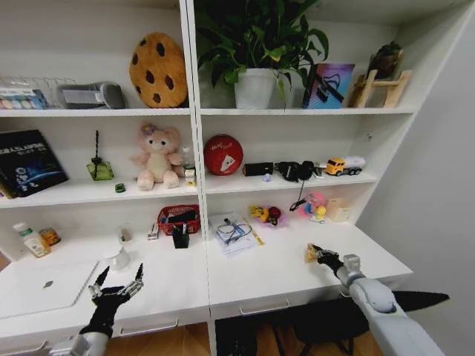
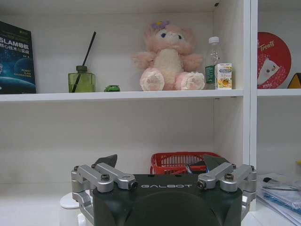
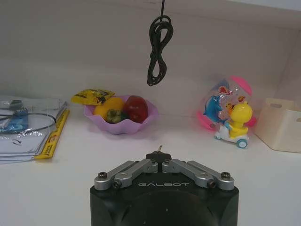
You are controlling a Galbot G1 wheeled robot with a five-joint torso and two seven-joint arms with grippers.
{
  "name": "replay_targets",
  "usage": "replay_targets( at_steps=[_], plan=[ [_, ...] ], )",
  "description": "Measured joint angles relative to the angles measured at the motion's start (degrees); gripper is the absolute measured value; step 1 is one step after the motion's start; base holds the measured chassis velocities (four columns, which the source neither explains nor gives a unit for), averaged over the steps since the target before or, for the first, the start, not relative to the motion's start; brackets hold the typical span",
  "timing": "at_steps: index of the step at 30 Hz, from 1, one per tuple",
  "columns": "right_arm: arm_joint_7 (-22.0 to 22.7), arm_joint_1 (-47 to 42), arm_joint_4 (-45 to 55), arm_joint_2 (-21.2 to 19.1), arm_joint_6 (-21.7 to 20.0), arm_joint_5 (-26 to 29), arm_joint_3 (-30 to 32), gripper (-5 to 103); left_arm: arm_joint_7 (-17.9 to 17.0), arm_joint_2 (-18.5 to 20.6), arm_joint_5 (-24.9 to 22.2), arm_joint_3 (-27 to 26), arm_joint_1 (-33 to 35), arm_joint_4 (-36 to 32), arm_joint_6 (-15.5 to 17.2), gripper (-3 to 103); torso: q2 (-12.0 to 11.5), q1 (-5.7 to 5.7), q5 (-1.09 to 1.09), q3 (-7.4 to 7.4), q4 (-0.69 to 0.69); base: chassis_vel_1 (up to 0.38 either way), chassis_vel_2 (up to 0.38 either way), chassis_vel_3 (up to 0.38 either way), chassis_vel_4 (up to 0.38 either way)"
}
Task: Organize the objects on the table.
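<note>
Desk (image 1: 282, 274) w/ shelving behind; left claw (image 1: 117, 285) spread open, right claw (image 1: 320, 256) pinched closed, contents unclear.

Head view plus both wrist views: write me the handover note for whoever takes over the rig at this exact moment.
Left gripper: open, empty, low over the table beside the silver laptop.
Right gripper: shut on a small yellowish item at the table's right end; what it is cannot be told.
Green toy car: on the middle shelf beside the plush bear.
Yellow packet: by the purple bowl.
Left to do: place the held item; laptop untouched.
</note>
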Motion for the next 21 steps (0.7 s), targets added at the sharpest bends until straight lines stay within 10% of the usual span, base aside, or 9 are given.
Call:
replay_targets(
  at_steps=[21],
  plan=[
    [-2.45, 15.48, -10.09, -1.18, 5.53, -1.53, -10.19, 0, 0.02, 0.0, 0.0, 0.0, 0.0, 0.0, 0.0, 100, 0.0, 0.0, 0.01, 0.01, -0.02, 0.0, 0.0, 0.0, 0.0]
  ],
)
